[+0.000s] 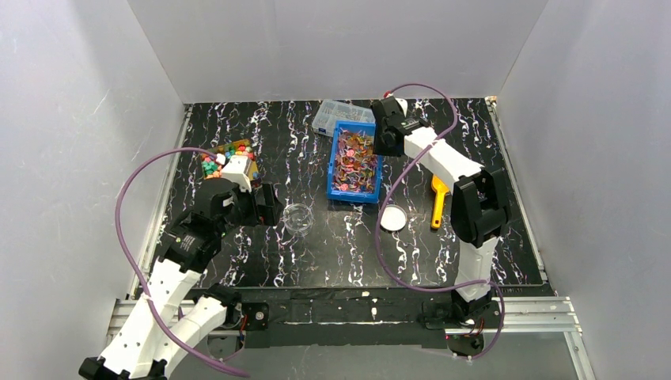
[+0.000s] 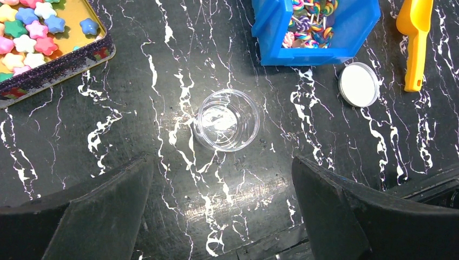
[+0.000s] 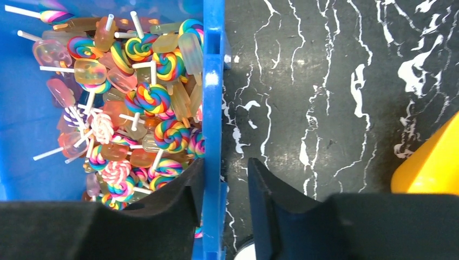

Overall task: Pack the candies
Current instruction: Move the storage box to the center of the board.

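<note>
The candies are in two lots. Small rainbow lollipops and jelly ice pops (image 1: 354,162) fill a blue bin (image 1: 331,170). Coloured star sweets (image 1: 217,158) lie in a gold tin (image 1: 237,144) at the left. My right gripper (image 1: 385,146) is open over the bin's far right wall (image 3: 212,81). It straddles that wall (image 3: 226,165): the left finger is inside against it, and the right finger is outside with a gap. My left gripper (image 2: 222,184) is wide open and empty, just short of a clear empty jar (image 2: 228,119). The lollipops also show in the right wrist view (image 3: 151,97).
A white round lid (image 1: 392,218) lies right of the jar (image 1: 298,217). A yellow scoop (image 1: 437,202) lies right of the bin. A clear compartment box (image 1: 342,115) stands behind the bin. White walls close in the black marbled table on three sides.
</note>
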`<state>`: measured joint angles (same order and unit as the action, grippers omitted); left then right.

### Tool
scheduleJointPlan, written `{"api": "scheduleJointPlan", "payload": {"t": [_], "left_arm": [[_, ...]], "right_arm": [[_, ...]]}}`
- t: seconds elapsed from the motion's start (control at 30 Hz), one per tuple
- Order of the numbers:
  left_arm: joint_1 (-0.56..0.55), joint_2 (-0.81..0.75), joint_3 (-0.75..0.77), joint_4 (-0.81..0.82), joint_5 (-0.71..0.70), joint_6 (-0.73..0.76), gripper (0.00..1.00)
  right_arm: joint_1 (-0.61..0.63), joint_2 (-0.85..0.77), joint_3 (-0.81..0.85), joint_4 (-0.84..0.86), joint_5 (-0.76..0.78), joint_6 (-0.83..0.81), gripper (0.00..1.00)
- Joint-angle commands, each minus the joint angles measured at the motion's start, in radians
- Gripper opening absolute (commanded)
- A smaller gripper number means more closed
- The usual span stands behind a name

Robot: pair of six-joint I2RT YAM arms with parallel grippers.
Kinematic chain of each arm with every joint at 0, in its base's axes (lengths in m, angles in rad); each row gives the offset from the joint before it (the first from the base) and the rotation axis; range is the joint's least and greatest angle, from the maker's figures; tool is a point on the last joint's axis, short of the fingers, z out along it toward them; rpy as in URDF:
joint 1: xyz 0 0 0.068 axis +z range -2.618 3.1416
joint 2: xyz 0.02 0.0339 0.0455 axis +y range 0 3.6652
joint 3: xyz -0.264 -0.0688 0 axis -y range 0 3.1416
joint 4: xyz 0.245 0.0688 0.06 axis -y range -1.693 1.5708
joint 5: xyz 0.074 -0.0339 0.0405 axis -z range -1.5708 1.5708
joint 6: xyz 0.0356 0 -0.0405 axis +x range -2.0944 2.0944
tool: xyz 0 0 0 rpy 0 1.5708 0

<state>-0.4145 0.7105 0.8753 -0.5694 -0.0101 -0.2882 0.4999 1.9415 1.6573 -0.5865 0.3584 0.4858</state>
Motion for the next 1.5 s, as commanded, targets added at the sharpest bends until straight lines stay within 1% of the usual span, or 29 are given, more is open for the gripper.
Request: {"api": "scheduleJointPlan", "payload": {"t": [0.0, 0.13, 0.33, 0.43, 0.53, 0.57, 0.63, 0.7, 0.73, 0.93, 1.03, 1.1, 1.23, 1.47], "left_arm": [[-0.001, 0.007, 0.015, 0.008, -0.008, 0.002, 0.99], [-0.002, 0.021, 0.011, 0.013, -0.071, -0.023, 0.99], [-0.001, 0.089, 0.035, -0.005, -0.177, -0.048, 0.99], [0.0, 0.149, 0.093, -0.045, -0.237, -0.056, 0.99], [0.02, 0.234, 0.198, -0.124, -0.327, -0.048, 0.99], [0.076, 0.282, 0.279, -0.163, -0.318, -0.033, 0.99], [0.164, 0.335, 0.343, -0.177, -0.253, -0.028, 0.99], [0.278, 0.432, 0.403, -0.196, -0.177, -0.038, 0.94], [0.303, 0.468, 0.418, -0.196, -0.165, -0.041, 0.93], [0.366, 0.615, 0.476, -0.198, -0.157, -0.034, 0.88], [0.41, 0.688, 0.52, -0.211, -0.142, -0.027, 0.85], [0.46, 0.731, 0.545, -0.216, -0.125, -0.026, 0.83], [0.51, 0.813, 0.583, -0.217, -0.11, -0.026, 0.81], [0.579, 0.949, 0.608, -0.215, -0.077, -0.039, 0.76]], "right_arm": [[-0.019, -0.095, 0.011, -0.019, 0.026, -0.045, 0.46], [-0.012, -0.136, 0.018, -0.026, -0.017, -0.049, 0.52], [0.071, -0.198, 0.029, -0.041, -0.028, -0.062, 0.54], [0.136, -0.238, 0.008, -0.033, -0.021, -0.06, 0.55], [0.21, -0.303, -0.059, 0.0, -0.008, -0.053, 0.55], [0.251, -0.361, -0.125, 0.04, -0.032, -0.038, 0.55], [0.282, -0.405, -0.178, 0.066, -0.06, -0.035, 0.55], [0.313, -0.456, -0.222, 0.069, -0.115, -0.031, 0.55], [0.325, -0.48, -0.243, 0.078, -0.124, -0.029, 0.55], [0.36, -0.553, -0.316, 0.11, -0.171, -0.018, 0.55], [0.376, -0.584, -0.347, 0.118, -0.175, -0.009, 0.55], [0.385, -0.601, -0.365, 0.12, -0.182, -0.004, 0.55], [0.408, -0.634, -0.408, 0.147, -0.206, 0.01, 0.55], [0.452, -0.655, -0.461, 0.176, -0.226, 0.028, 0.55]]}}
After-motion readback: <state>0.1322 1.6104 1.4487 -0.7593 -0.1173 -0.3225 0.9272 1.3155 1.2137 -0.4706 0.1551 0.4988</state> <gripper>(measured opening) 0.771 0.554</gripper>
